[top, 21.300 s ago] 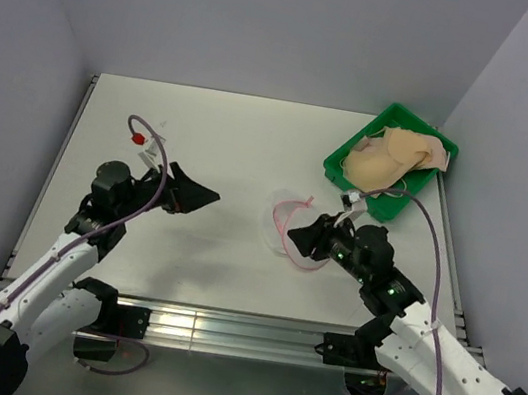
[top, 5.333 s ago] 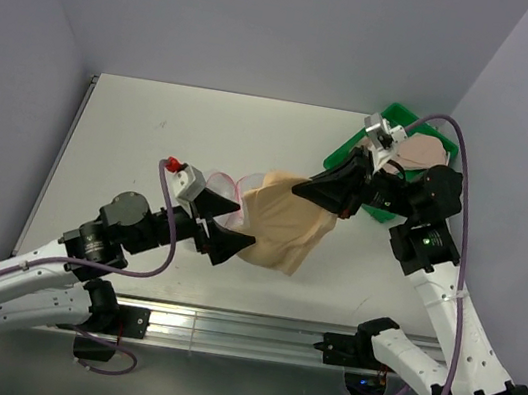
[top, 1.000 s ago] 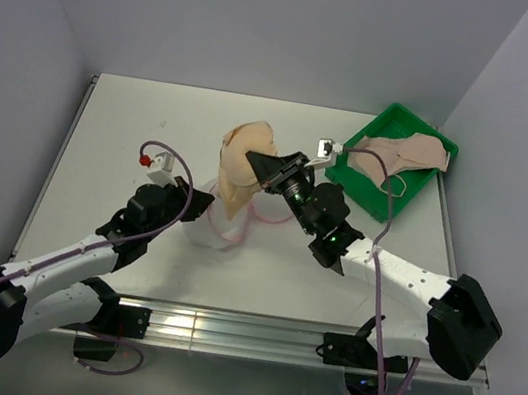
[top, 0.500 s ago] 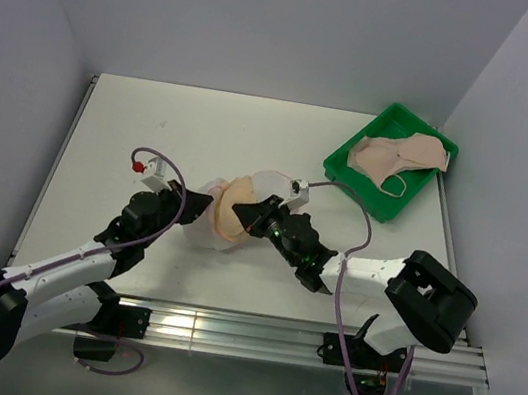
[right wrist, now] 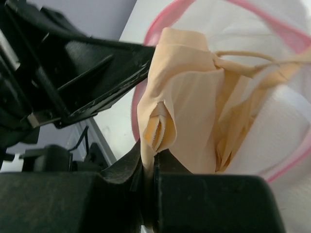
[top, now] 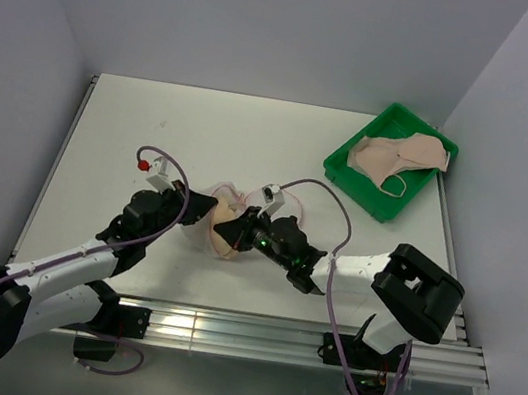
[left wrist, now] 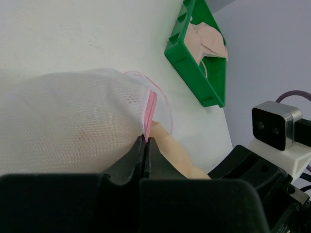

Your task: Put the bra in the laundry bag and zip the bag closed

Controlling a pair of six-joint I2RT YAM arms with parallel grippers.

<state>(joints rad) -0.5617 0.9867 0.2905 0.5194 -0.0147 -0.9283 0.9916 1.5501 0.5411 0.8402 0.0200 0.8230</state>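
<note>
The laundry bag [top: 204, 238] lies near the table's middle front, a white mesh pod [left wrist: 73, 131] with pink zipper trim [left wrist: 151, 108]. My left gripper [top: 208, 207] is shut on that trim at the mouth's edge [left wrist: 146, 140]. The peach-beige bra [top: 227, 228] is bunched in the bag's open mouth, partly inside the pink rim [right wrist: 151, 30]. My right gripper [top: 241, 227] is shut on a fold of the bra [right wrist: 187, 92], low at the opening [right wrist: 153, 156]. The two grippers almost touch across the bag.
A green tray [top: 348, 168] stands at the back right with another peach garment [top: 397, 157] in it. The tray's corner [left wrist: 192, 65] shows beyond the bag in the left wrist view. The right arm reaches left to the bag with its elbow raised high.
The right gripper has moved left to the bag and pushed the bra into its mouth. The left gripper has come down and shut on the rim.
</note>
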